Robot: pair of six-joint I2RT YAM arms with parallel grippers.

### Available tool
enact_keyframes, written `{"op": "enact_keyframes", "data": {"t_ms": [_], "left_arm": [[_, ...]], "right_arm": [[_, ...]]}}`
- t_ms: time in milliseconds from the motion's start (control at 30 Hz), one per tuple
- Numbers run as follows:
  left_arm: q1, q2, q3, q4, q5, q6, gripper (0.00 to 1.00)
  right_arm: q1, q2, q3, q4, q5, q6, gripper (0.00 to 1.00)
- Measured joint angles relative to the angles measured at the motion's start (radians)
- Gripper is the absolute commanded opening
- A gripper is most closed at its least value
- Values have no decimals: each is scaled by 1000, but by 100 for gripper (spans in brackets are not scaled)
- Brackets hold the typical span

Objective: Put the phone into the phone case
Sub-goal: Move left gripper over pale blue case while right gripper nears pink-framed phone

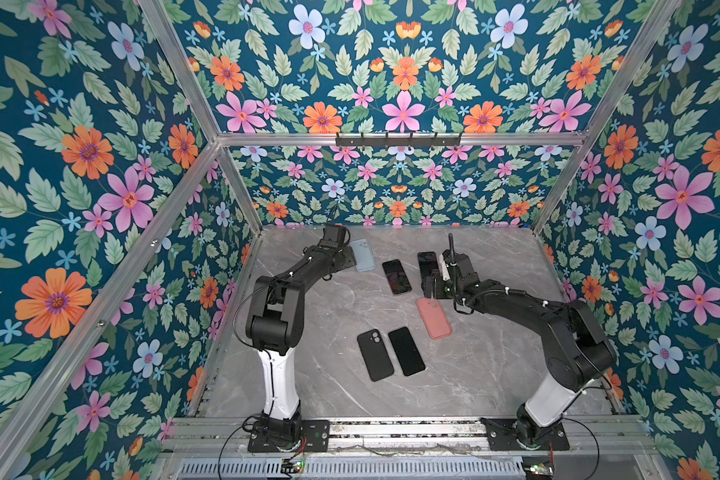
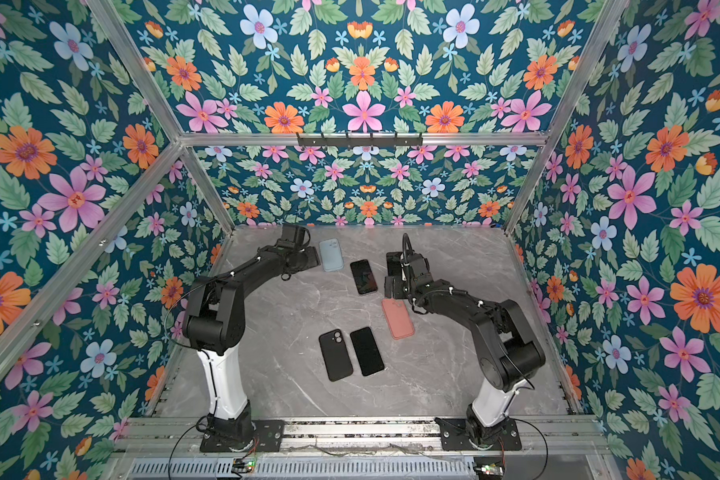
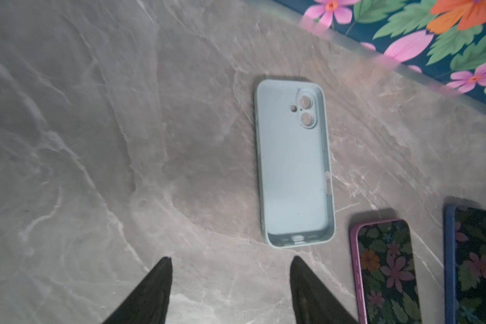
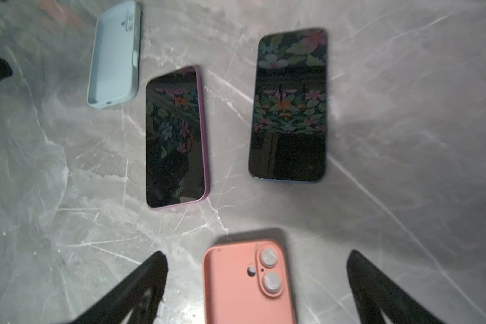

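A light blue phone case [image 3: 293, 168] lies flat on the grey marble counter [image 3: 96, 140], hollow side up and empty, near the back wall. The likely risk is that off-centre fingers shove this thin, light case toward the back wall instead of gripping its rim. An already-cased phone could also be picked by mistake.

The left end effector [image 3: 232, 259] hovers just short of the case's bottom end. It is released, its 2 black fingers apart with nothing between them, and the case lines up with 1 finger, not with the gap.

A black phone [image 1: 406, 351] with no visible case lies well apart near the front, beside a black case [image 1: 375, 355] turned hollow side up. Between lie a purple-rimmed phone [image 4: 176, 137] and a blue-rimmed phone [image 4: 289, 103]. The right end effector [image 4: 256, 253] hangs wide open, empty, over a salmon case [image 4: 247, 286].
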Motion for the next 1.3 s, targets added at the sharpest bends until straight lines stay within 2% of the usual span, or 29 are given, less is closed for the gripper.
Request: {"op": "enact_keyframes", "data": {"t_ms": [200, 333, 633, 1300], "left_arm": [[0, 117, 153, -87, 43, -15, 53], [0, 207, 273, -126, 58, -14, 50], [3, 385, 497, -196, 59, -11, 37], [16, 394, 516, -250, 47, 31, 12]], "right_arm": [[42, 88, 100, -29, -15, -3, 99], [61, 128, 147, -51, -18, -4, 99], [68, 160, 163, -62, -17, -2, 99], [78, 159, 168, -99, 33, 27, 99]]}}
